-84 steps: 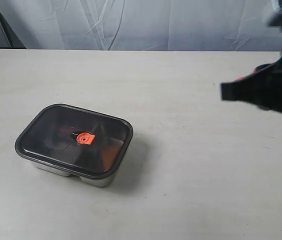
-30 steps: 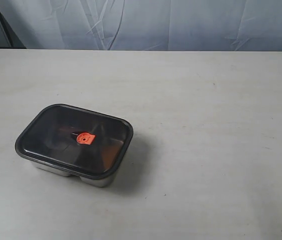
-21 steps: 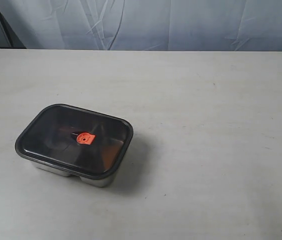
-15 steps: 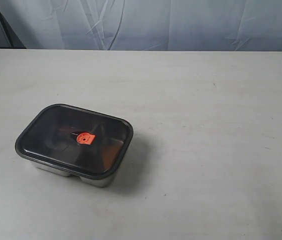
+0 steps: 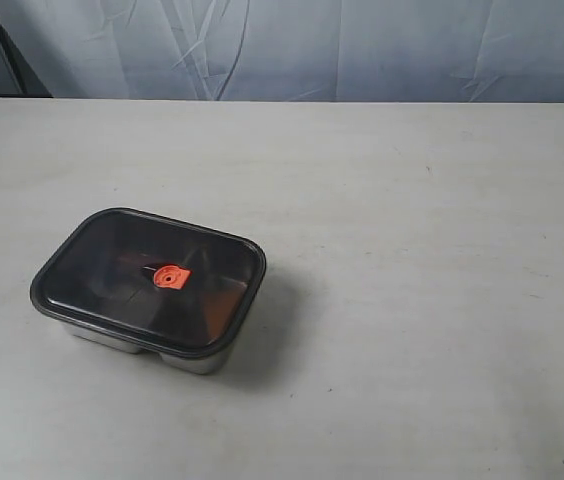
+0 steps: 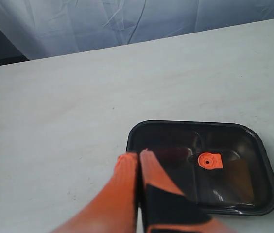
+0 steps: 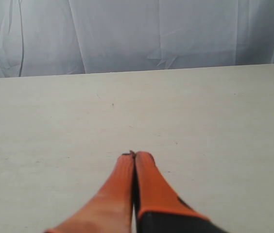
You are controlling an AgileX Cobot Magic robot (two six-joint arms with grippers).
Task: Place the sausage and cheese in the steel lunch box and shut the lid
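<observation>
The left claw (image 6: 138,154) has its orange fingers pressed together on nothing, and their bases are cut off. Well below the tips sits the dark smoky lid (image 6: 202,165), glossy with rounded corners, closing the steel lunch box (image 5: 194,360). What lies beneath is hard to make out. The right claw (image 7: 134,154) is closed too, above the matte pale table (image 7: 200,111).

Left pincer (image 6: 139,154) and right pincer (image 7: 134,155) both pressed closed, empty.

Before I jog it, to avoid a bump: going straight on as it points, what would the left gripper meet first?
Probably the bare table beyond the steel lunch box, or the curtain behind; the shut left gripper aims out past the lid, though depth is unclear.
</observation>
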